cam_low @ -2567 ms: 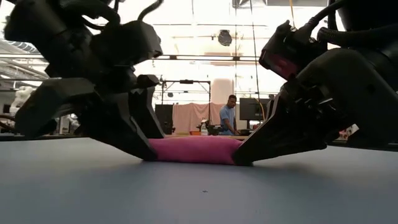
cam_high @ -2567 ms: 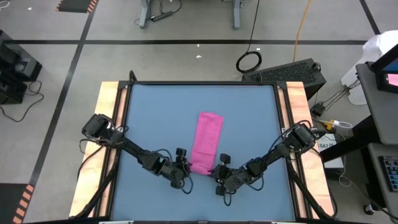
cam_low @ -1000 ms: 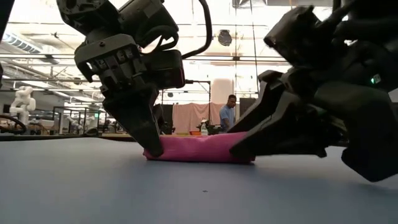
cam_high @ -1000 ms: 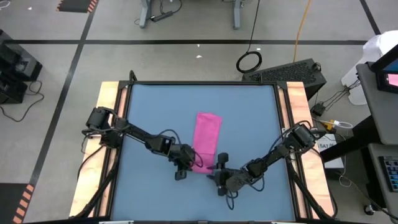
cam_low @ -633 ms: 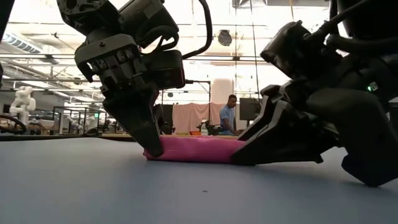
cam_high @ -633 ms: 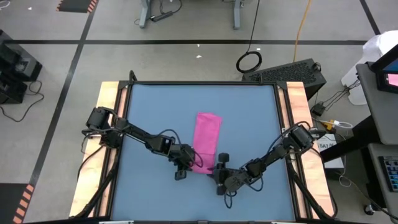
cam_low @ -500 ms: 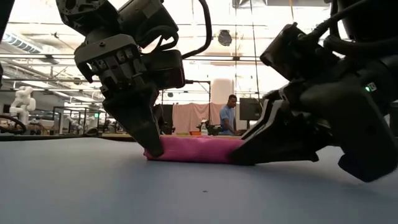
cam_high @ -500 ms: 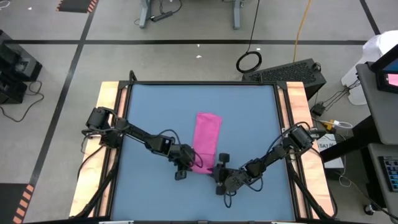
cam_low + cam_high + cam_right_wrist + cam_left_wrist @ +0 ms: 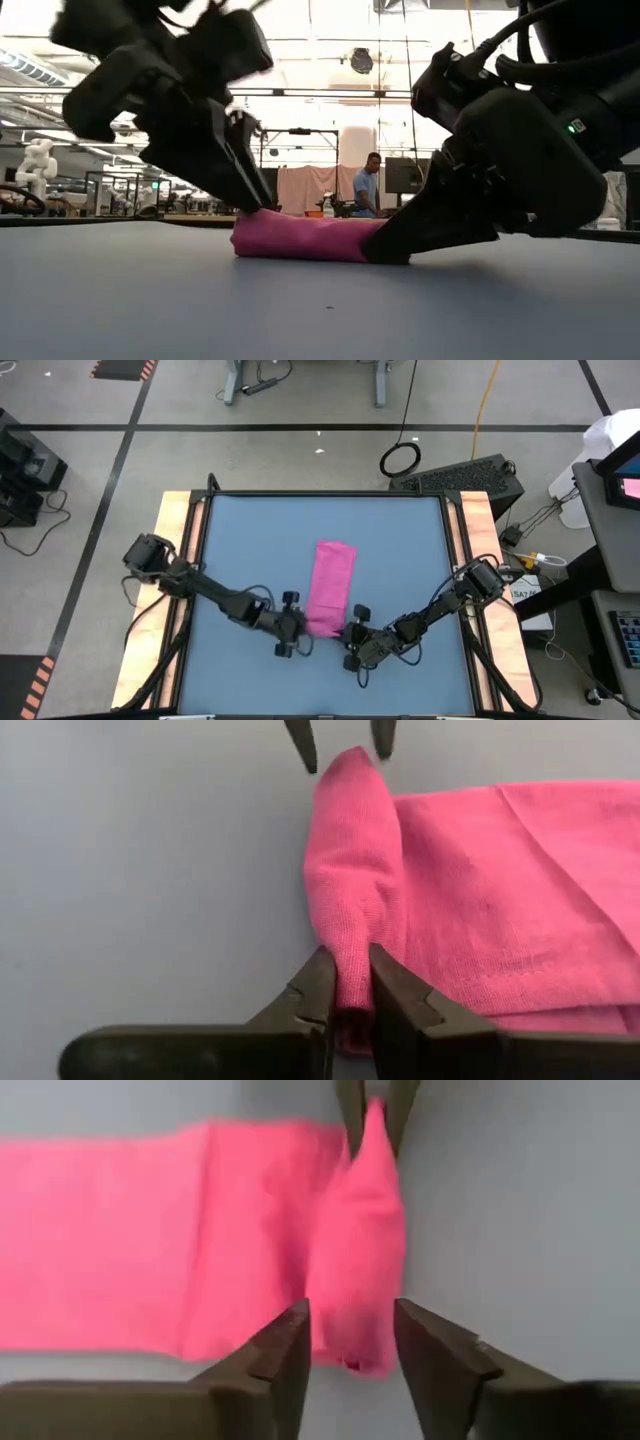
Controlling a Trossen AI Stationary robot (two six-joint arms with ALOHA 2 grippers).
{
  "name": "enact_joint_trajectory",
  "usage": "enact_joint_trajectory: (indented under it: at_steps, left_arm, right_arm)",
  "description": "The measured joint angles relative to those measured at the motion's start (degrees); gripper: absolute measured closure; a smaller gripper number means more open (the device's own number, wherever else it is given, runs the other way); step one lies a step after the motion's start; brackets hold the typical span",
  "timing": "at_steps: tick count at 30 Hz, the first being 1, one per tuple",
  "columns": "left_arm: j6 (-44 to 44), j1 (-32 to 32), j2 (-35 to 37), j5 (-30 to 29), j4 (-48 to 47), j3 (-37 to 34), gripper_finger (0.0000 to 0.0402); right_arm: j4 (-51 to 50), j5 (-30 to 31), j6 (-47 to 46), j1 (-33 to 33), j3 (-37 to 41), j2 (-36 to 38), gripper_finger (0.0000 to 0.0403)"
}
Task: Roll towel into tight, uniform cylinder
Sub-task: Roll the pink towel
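Magenta-pink thin woven cloth towel (image 9: pixel 331 586), folded into a long strip on the matte blue desk (image 9: pixel 250 540), near end rolled into a stubby ridge. Left gripper (image 9: pixel 350 1342): fingers slightly apart, straddling the ridge. Right gripper (image 9: pixel 347 998): fingers pinching its opposite end.

left hand (image 9: pixel 225 150) blurred in the low view, towel (image 9: pixel 150 1250) cut off at the wrist picture's edge — tag unseen

One towel (image 9: pixel 331 586), two pincers (image 9: pixel 293 625) (image 9: pixel 352 632), one person (image 9: pixel 369 185).
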State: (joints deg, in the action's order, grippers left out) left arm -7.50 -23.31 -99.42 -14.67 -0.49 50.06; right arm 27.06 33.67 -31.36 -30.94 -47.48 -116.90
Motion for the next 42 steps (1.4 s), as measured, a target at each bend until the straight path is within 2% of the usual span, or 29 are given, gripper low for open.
enact_joint_trajectory:
  at_steps: [3,7,12,20,25,29,38,42]
  left_arm:
    - [3.6,-4.3,0.0,-7.8,1.2,0.0,0.0226]
    - [6.3,-8.5,-1.4,-13.4,4.0,0.1,0.0198]
    - [10.6,-9.9,-5.0,-15.8,9.0,0.2,0.0176]
    - [12.9,-8.6,-8.2,-19.0,9.5,0.2,0.0173]
    - [13.7,-8.0,-8.3,-18.8,8.7,0.2,0.0174]
    - [14.2,-7.1,-8.3,-15.2,8.2,0.2,0.0174]
    - [10.7,-3.9,-8.1,-10.5,7.0,0.3,0.0174]
    - [7.9,-2.7,-8.0,-8.2,5.8,0.4,0.0193]
  right_arm:
    - [0.0,-0.2,-2.7,0.0,0.0,0.0,0.0370]
    - [-0.1,-0.6,-5.2,0.0,0.0,0.0,0.0370]
    - [0.2,-1.1,-7.0,0.0,0.1,0.0,0.0370]
    - [1.5,-3.6,-7.1,0.1,0.1,-0.1,0.0370]
    - [1.6,-3.9,-7.1,0.3,0.1,-0.1,0.0370]
    - [1.5,-4.0,-7.1,0.3,0.1,-0.1,0.0370]
    - [1.5,-4.0,-6.5,0.3,0.1,-0.1,0.0370]
    - [1.5,-4.0,-5.3,0.3,0.1,-0.1,0.0370]
